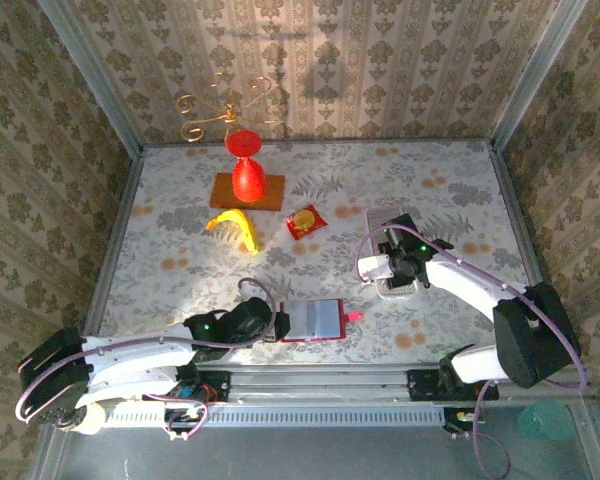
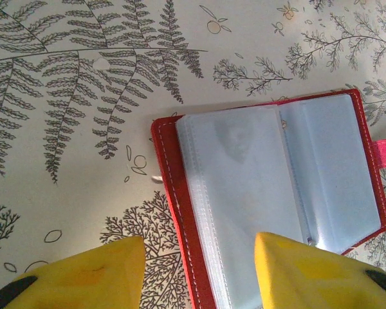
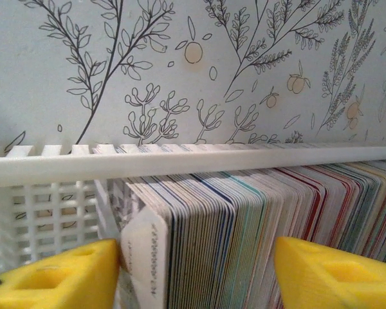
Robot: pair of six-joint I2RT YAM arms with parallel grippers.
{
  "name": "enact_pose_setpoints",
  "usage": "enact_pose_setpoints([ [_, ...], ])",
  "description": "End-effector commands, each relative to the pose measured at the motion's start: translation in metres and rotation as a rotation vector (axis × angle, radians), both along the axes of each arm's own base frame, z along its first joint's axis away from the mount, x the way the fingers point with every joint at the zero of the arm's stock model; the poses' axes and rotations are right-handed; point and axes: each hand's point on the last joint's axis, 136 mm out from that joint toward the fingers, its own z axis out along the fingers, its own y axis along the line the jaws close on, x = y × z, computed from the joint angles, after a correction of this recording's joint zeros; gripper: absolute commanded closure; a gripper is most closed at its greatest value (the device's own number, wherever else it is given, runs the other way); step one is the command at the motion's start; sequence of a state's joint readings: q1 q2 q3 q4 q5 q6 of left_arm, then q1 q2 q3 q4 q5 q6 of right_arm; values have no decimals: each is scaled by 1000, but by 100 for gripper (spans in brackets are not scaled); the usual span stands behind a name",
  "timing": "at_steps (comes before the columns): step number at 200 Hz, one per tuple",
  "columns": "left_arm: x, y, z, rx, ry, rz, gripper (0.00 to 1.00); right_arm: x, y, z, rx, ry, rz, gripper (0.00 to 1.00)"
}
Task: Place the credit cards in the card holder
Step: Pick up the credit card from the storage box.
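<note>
Enclosure seen from above. Walls [image 1: 380,60] papered in a beige damask pattern meet at grey metal corner posts [image 1: 95,80]. The tabletop [image 1: 460,200] carries a pale covering printed with ferns and small orange fruit. Lighting is bright but uneven, apparently from overhead.

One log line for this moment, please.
left gripper: open, over open card holder | right gripper: straddling credit cards in white basket, grip unclear

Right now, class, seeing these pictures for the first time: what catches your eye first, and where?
The open red card holder lies at the near edge, by the left gripper. On the right, a white basket holds cards standing on edge; a red vase stands at the far side.
</note>
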State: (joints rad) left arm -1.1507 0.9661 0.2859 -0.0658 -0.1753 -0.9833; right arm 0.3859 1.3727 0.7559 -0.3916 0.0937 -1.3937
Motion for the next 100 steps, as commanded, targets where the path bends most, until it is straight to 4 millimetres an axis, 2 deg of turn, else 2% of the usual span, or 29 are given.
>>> enact_pose_setpoints([
  [1, 0, -2, 2, -12, 4, -4, 53, 7, -2, 12, -17, -69, 3, 43],
  [66, -1, -2, 1, -9, 9, -4, 54, 2, -4, 13, -24, -64, 4, 54],
  [100, -1, -3, 1, -10, 12, -6, 55, 1, -4, 19, -18, -85, 5, 59],
])
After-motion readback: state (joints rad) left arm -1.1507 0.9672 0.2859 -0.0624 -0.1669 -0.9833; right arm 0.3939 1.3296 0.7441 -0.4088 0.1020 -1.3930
